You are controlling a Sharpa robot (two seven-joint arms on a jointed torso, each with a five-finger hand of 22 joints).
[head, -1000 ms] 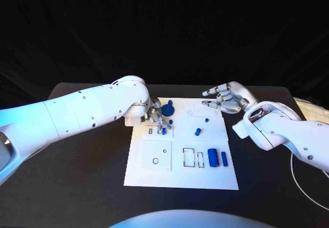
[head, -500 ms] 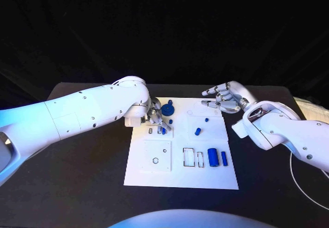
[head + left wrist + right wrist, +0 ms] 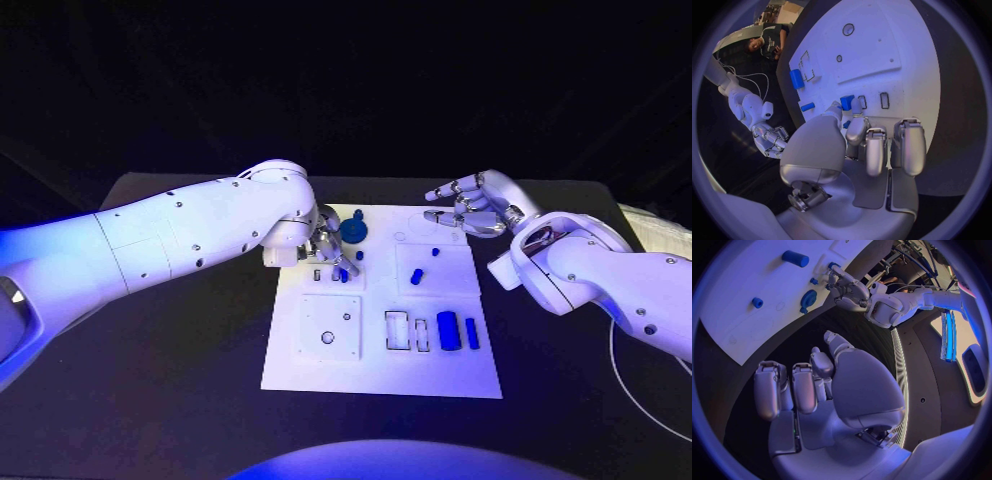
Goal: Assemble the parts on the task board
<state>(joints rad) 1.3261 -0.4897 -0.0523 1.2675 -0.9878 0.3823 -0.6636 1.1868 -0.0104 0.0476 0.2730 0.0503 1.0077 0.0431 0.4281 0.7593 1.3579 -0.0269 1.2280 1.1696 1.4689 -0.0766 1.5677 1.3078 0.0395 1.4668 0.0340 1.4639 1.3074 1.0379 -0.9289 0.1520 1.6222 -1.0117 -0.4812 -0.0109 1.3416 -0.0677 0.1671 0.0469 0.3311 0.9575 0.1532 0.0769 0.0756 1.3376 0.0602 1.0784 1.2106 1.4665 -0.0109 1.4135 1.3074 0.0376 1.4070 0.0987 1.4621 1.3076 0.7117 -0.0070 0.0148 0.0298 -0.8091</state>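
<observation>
1. Left hand: I pinch a small blue part at my fingertips, over the task board slots for seating.
2. Right hand: fingers curled, holding nothing, parked beside the board's far corner, clear.

Task board: white rectangular plate, lying flat at the middle of the worktop, its surface marked with outlined recesses and two small round holes. Blue parts on it: a round disc-shaped piece near the far-left corner; a small peg and a short tilted cylinder toward the far right; a thick cylinder and a slim bar lying just beside each other at the right edge.
</observation>
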